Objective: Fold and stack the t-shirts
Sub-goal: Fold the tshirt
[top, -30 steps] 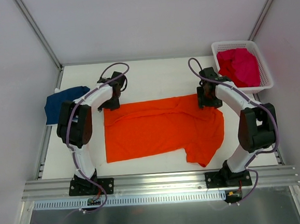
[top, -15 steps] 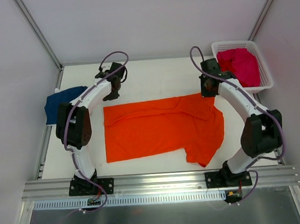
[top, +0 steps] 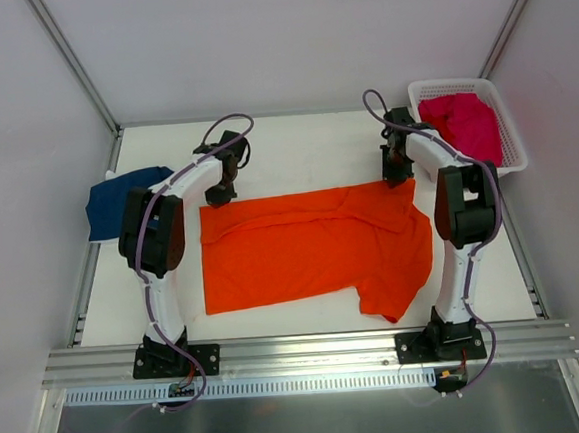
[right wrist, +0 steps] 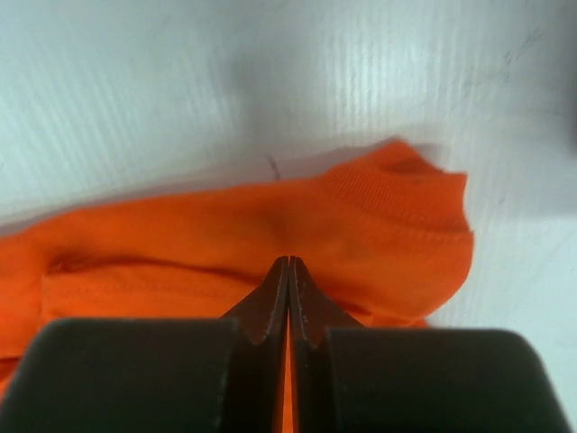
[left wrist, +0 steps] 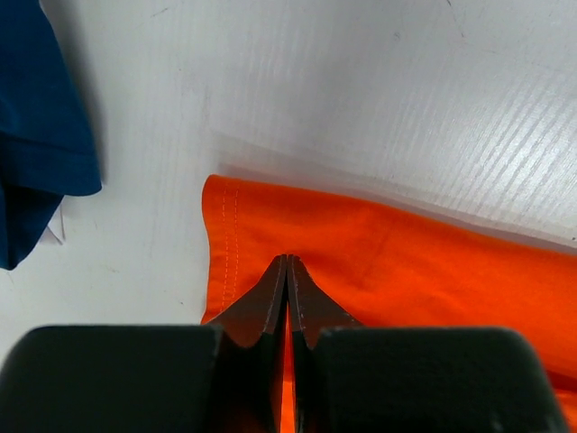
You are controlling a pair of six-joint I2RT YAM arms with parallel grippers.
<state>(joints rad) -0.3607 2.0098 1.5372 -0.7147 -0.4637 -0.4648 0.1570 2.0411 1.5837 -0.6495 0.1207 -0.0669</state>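
Barely begun: I hold my left jaws and right jaws shut and empty just above the far corners of the orange t-shirt, spread unfolded mid-way across the counter, while the navy t-shirt lies at its left edge and the pink t-shirts sit in the basket

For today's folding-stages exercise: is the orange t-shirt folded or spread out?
Spread out: the orange t-shirt lies flat and wide across the table, one sleeve sticking out toward the arms' bases.

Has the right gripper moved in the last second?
Yes. The right gripper moved farther from the table's near side, drawing level with the near end of the basket.
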